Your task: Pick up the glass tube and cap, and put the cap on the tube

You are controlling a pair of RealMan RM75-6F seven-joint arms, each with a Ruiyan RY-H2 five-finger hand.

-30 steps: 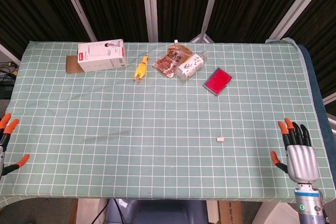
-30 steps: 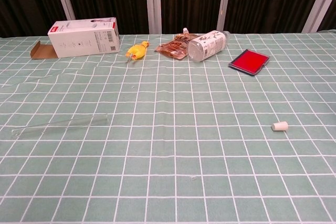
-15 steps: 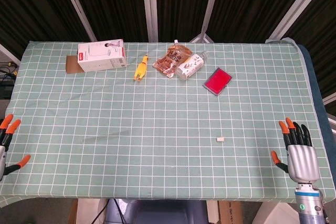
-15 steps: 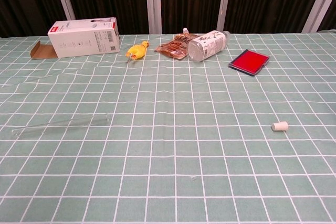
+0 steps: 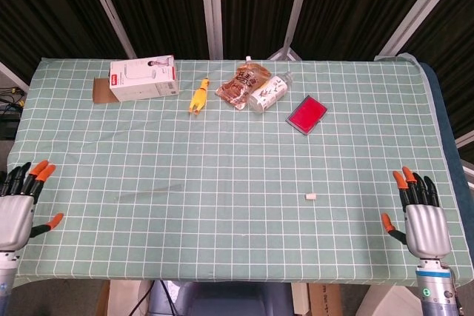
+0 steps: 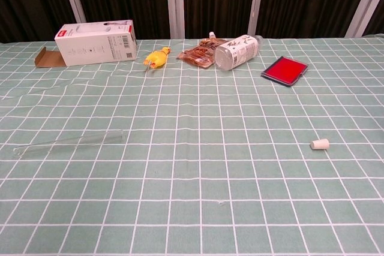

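Hands appear only in our head view: the left hand (image 5: 15, 212) sits at the near left edge of the counter (image 5: 237, 146), the right hand (image 5: 422, 220) at the near right edge, both with fingers spread and holding nothing. Our chest view shows neither hand, but it gives the clearer look at the glass tube (image 6: 69, 143), which lies flat on the checked cloth, well to the left of the cap (image 6: 320, 144); from the head view the tube (image 5: 148, 192) is only a faint streak. The cap is a small white piece lying on its side, apart from everything else, and nearer the right hand than the left.

Far beyond the cap, along the back of the counter, we see a flat red case (image 6: 284, 69), then to its left a plastic bottle (image 6: 238, 52) lying on its side, touching a brown snack pouch (image 6: 201, 53). Further left lie a yellow rubber chicken (image 6: 155, 59) and a white box (image 6: 96, 41) with an open flap. None of these lies between the hands and the tube or cap.
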